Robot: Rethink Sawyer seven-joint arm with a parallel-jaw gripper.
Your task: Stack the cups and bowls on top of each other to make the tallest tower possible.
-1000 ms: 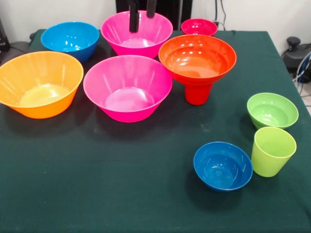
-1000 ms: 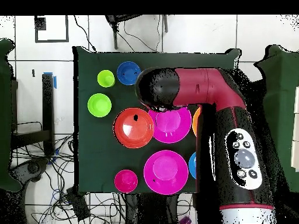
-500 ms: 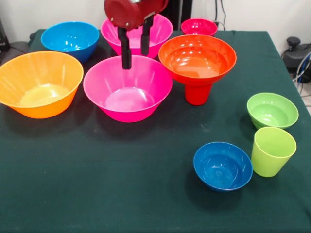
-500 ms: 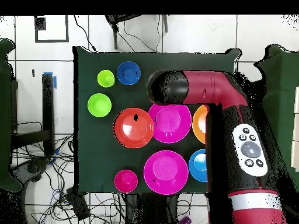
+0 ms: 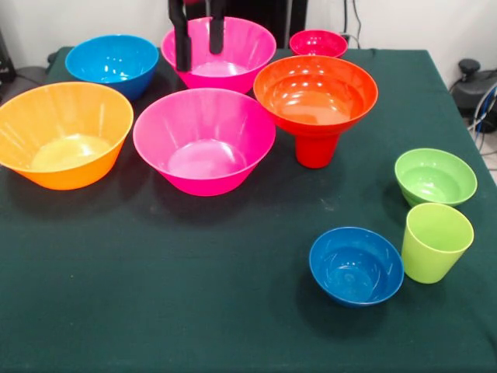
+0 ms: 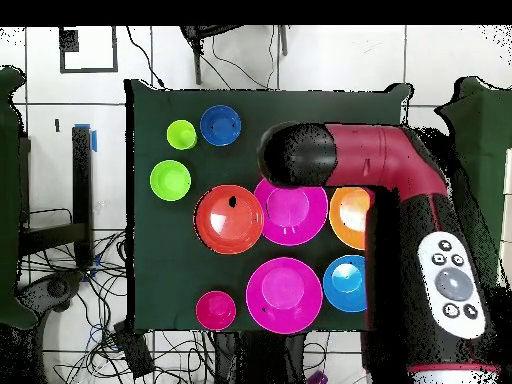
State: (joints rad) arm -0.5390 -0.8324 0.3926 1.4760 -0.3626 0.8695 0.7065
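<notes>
My gripper [image 5: 199, 35] hangs open and empty at the top edge, its two dark fingers in front of the far pink bowl [image 5: 225, 50]. The tower is a wide red-orange bowl [image 5: 315, 89] resting on a red cup [image 5: 316, 148]. A second pink bowl [image 5: 203, 140] sits to its left, then a yellow-orange bowl [image 5: 64, 134]. At the near right stand a lime-green cup [image 5: 436, 242], a small green bowl [image 5: 435, 176] and a small blue bowl [image 5: 356, 265]. In the overhead view the arm [image 6: 340, 160] hides the gripper.
A mid-sized blue bowl [image 5: 112, 64] sits at the far left and a small red bowl [image 5: 318, 43] at the far edge behind the tower. Cables and equipment lie off the table's right side. The dark green cloth [image 5: 155, 295] covers the table.
The gripper rose from just above the near pink bowl and shifted a little left, so only its fingers show now. The bowls and cups have not moved.
</notes>
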